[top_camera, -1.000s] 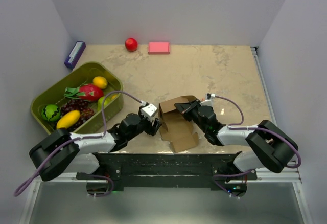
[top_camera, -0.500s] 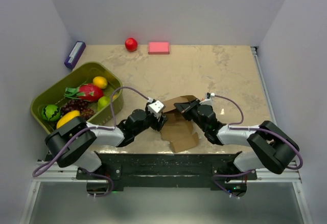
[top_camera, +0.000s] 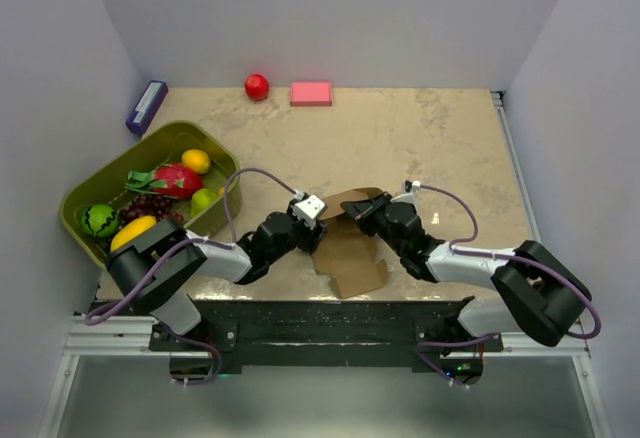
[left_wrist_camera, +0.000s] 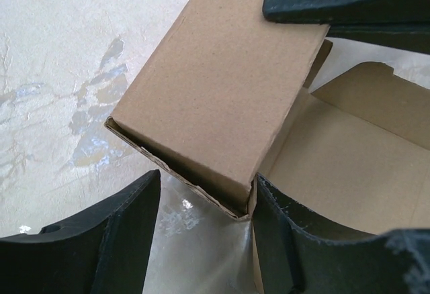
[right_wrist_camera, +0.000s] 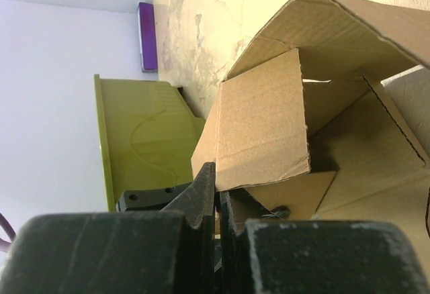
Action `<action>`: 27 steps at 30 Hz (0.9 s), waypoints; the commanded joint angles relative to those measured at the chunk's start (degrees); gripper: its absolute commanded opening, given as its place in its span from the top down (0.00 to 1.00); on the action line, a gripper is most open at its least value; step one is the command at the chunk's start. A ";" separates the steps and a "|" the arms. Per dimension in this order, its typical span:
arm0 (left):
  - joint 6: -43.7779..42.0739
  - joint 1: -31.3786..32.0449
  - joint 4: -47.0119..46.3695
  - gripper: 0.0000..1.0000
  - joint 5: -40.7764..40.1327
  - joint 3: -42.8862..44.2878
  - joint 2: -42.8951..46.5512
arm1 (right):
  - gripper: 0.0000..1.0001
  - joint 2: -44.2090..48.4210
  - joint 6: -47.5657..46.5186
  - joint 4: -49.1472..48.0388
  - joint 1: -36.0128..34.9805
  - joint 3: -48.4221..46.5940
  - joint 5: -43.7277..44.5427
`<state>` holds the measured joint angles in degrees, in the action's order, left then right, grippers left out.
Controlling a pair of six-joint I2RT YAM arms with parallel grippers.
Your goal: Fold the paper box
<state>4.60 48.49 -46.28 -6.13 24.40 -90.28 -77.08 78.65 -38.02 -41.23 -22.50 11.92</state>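
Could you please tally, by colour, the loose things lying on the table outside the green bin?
Brown: 1, paper box
Red: 1, round fruit
Pink: 1, block
Purple: 1, small box
Total: 4

The left gripper's (left_wrist_camera: 201,240) fingers (left_wrist_camera: 101,240) stand apart, and the lower corner of the paper box's (left_wrist_camera: 222,99) raised wall sits in the gap between them, close against one finger. Outside the other finger there is only bare table (left_wrist_camera: 54,72). Ahead of these fingertips, the right gripper (top_camera: 352,213) pinches the wall's far edge with its fingers closed and bars the way across. Cardboard fills nearly everything ahead of the right fingertips. Past the flap's edge on one side, the green bin (right_wrist_camera: 141,146) walls off that side. Farther beyond both grippers the table lies open up to the red ball (top_camera: 257,86), the pink block (top_camera: 311,93) and the purple box (top_camera: 146,106) near the back wall.
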 commanded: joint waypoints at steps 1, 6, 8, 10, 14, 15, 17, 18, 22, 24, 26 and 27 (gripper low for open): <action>-2.93 -0.24 -3.55 0.41 -3.53 2.40 -1.30 | 1.00 0.44 0.36 5.15 -0.25 -1.84 -0.50; -3.19 -0.24 -5.57 0.46 -6.00 2.23 -1.56 | 1.00 0.09 0.45 6.47 -0.34 -2.20 -0.50; -3.54 -0.24 -6.97 0.49 -6.00 2.40 -1.83 | 1.00 0.00 0.54 6.47 -0.34 -2.20 -0.76; -3.98 -0.15 -7.59 0.54 -6.26 2.67 -2.35 | 1.00 0.17 0.45 6.47 -0.43 -2.28 -0.76; -2.41 -0.15 -6.81 0.71 -10.38 3.46 -2.36 | 0.93 2.89 -2.70 8.39 -0.51 -2.81 -0.06; -1.45 -0.32 -6.46 0.74 -11.26 3.46 -1.83 | 0.89 3.59 -3.41 9.18 -0.60 -3.25 0.81; -0.48 -0.24 -5.14 0.81 -12.58 3.89 -1.48 | 0.82 5.44 -6.05 12.07 -0.52 -3.69 1.52; -0.38 -0.24 -4.61 0.82 -12.68 4.16 -1.30 | 0.76 7.27 -7.01 12.88 -0.51 -4.21 1.96; 0.85 -0.50 1.61 0.88 -12.85 6.79 -1.13 | 0.51 11.94 -14.99 18.32 -0.51 -6.32 1.09; 2.34 -1.11 3.91 0.91 -12.42 8.46 -0.60 | 0.41 14.74 -18.08 22.19 -0.51 -8.25 -0.23; 4.17 -2.08 7.25 0.92 -10.06 9.52 0.01 | 0.37 16.86 -22.48 27.63 -0.52 -9.75 -1.11; 4.88 -3.30 8.74 0.93 -8.82 10.04 0.80 | 0.34 18.53 -23.62 29.65 -0.51 -11.15 -1.37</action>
<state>5.80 47.55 -42.06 -16.82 31.40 -92.47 -63.31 64.88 -17.41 -41.95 -28.18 11.42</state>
